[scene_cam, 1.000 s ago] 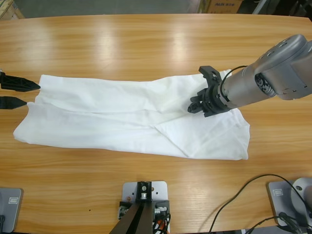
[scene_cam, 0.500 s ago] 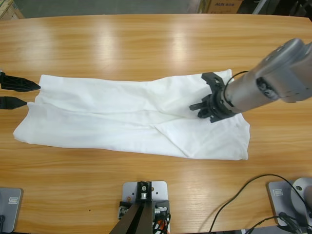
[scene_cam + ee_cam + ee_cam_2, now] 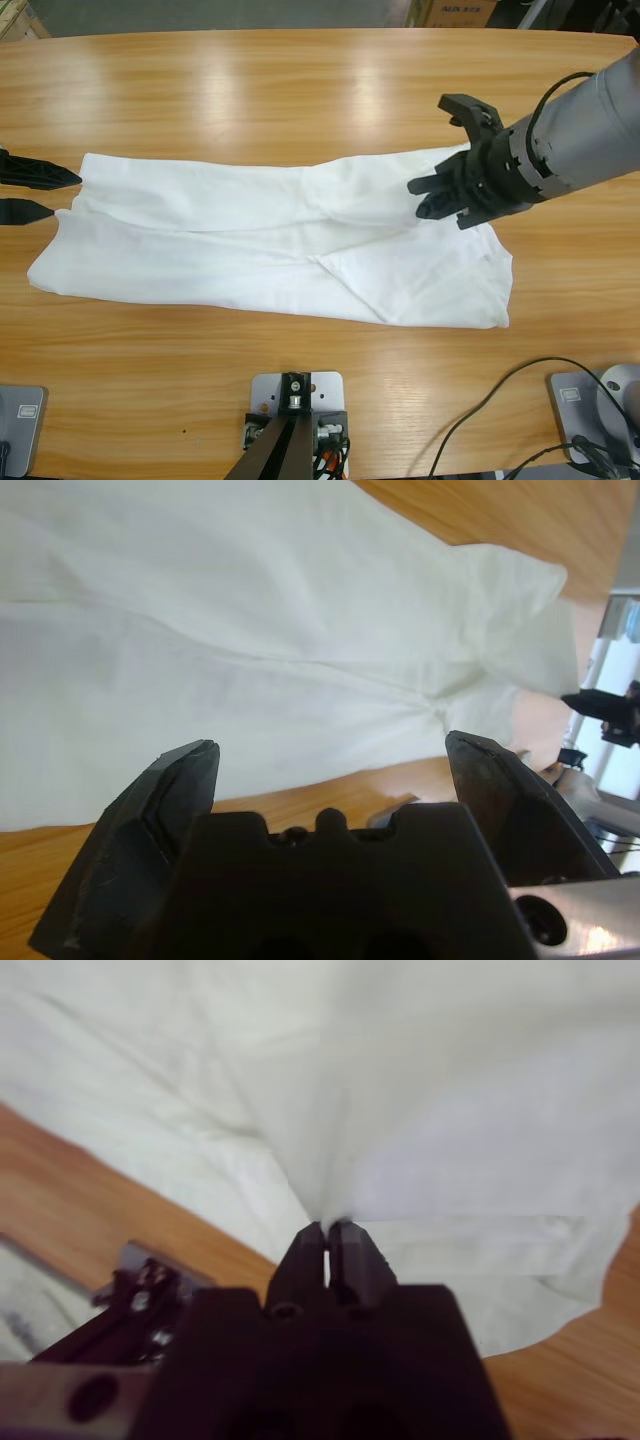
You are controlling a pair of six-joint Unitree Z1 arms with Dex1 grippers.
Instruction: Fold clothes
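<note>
Since a second ago our right gripper (image 3: pixel 445 190) has climbed and drawn back toward three o'clock, and the fabric under it now rises in a small peak where it lay flat before. Our left gripper (image 3: pixel 45 193) has not shifted from the nine o'clock edge.

We have the T-shirt (image 3: pixel 250 250) spread as a long band across the middle of the table (image 3: pixel 300 90), running from nine to three o'clock, already doubled lengthwise with a diagonal crease near its centre. In the right wrist view our right jaws are pinched tight together on a tuft of the shirt's cloth, the fabric fanning out from the tips. In the left wrist view our left jaws stand wide apart with nothing between them, just off the shirt's nine o'clock end.

We judge the grip shallow: only a small tuft sits at the very tips, and thin soft cloth could slide out as the lift goes on. We may also hold just the upper layer, so the lower one would stay on the table and the fold would come apart. With the nine o'clock end unpinned, a pull could drag the whole shirt instead of folding it.
</note>
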